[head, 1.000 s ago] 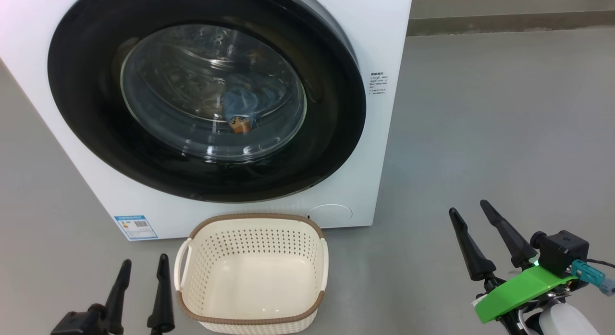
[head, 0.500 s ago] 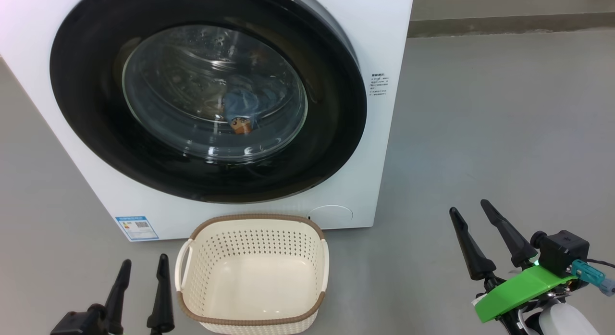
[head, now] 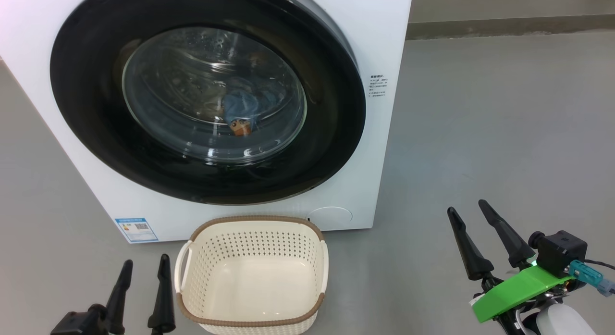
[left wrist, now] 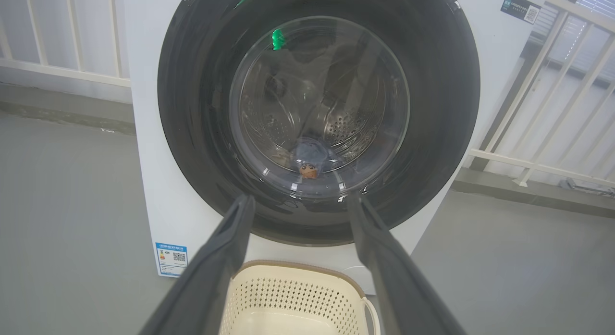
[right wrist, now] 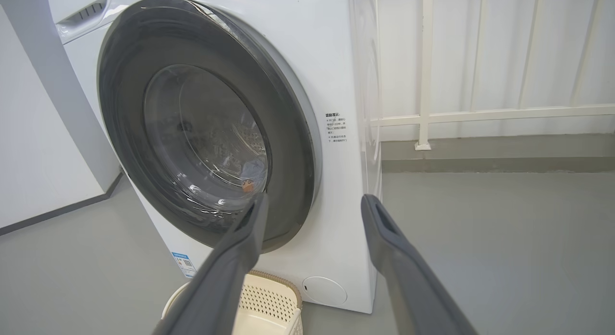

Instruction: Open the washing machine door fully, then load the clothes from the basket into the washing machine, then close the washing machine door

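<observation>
"Starting with the biggest thing, what stands there?"

"One washing machine (head: 384, 37), a white box on the grey floor (head: 480, 109). Its one washing machine door (head: 331, 147) sits closed flat against the front, with a black rim around clear glass."

"And the basket?"

"One basket (head: 252, 219), on the floor just in front of the machine and below the door. Its cream bottom is in plain sight."

"How do the arms sit?"

"Both are low and back from the machine, touching nothing. The left gripper (head: 145, 260) is at the lower left of the head view, just beside the basket's left side. Its two fingers point up toward the machine, spread apart with nothing between them. In the left wrist view they rise toward the door's lower rim. The right gripper (head: 466, 206) is well off to the right above the floor. Its two fingers tilt up and leftward, likewise spread and holding nothing. A green piece (head: 521, 287) sits behind them at the wrist."

"Where are the clothes?"

"Inside the drum (left wrist: 346, 128), behind the glass. The clothes (head: 245, 104) show as a blue bundle with one orange print at its lower edge. I cannot tell how many garments there are."

"Anything smaller?"

"One blue label sticker (head: 136, 228) at the machine's lower left corner."
</observation>
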Controlling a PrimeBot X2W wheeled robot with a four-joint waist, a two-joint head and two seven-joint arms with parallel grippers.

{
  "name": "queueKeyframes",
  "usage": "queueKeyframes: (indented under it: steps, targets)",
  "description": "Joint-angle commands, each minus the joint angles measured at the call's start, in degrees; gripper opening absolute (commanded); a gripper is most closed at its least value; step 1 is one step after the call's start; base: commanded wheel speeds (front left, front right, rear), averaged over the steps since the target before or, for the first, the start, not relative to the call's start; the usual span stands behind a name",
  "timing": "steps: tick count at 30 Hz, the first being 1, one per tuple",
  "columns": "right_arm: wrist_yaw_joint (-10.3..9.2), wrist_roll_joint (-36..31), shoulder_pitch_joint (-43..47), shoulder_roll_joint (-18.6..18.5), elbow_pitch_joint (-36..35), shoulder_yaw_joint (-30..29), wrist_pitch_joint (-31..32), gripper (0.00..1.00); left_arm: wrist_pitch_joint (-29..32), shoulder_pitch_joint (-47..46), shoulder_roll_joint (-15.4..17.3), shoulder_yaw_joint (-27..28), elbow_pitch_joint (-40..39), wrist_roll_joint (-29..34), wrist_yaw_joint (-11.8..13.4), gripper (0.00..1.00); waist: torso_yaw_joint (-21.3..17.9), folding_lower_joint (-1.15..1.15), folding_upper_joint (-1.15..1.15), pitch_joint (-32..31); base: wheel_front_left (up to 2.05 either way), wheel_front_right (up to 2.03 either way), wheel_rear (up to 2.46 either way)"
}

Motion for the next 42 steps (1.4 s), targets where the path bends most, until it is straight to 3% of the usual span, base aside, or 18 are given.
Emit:
queueKeyframes:
  steps: [1,4,5,10,17,22,42]
  targets:
    - [-0.12,-0.84,0.07,-0.48,-1.25,0.96,-0.27,1.0,-0.37,-1.13,1.11,1.71,-0.99,-0.31,-0.08,1.0,-0.07,0.0,0.0,-0.02,0.0,0.0,0.0]
    - [-0.12,-0.81,0.06,-0.48,-1.22,1.08,-0.27,1.0,-0.37,-0.98,1.11,1.67,-0.94,-0.46,0.04,1.0,-0.21,0.0,0.0,-0.02,0.0,0.0,0.0]
    - [-0.12,-0.82,0.07,-0.48,-1.22,1.1,-0.27,0.0,-0.31,-0.93,1.14,1.58,-0.9,-0.56,0.03,0.0,-0.24,0.0,0.0,-0.01,0.0,0.0,0.0]
    - [0.0,0.23,1.18,0.92,2.14,0.28,0.05,0.0,0.14,0.61,-0.81,-0.49,2.29,-0.54,0.01,0.0,-0.24,0.0,0.0,-0.02,0.0,0.0,0.0]
    - [-0.01,3.93,1.38,1.52,1.9,-0.68,1.22,0.0,1.36,0.14,-0.78,0.08,2.55,-4.5,-0.01,0.0,-0.22,0.13,0.0,-0.03,0.0,0.0,0.0]
    - [-0.01,7.1,1.43,2.04,1.83,-1.52,2.22,0.0,2.36,-0.34,-0.76,0.51,2.85,-7.92,-0.03,0.0,-0.21,0.0,0.0,0.2,0.0,0.0,0.0]
    - [-0.03,17.56,1.71,3.79,1.43,-4.34,5.58,0.0,5.71,-1.84,-0.67,2.0,3.69,-19.22,-0.1,0.0,-0.16,0.0,0.0,0.56,0.0,0.0,0.0]
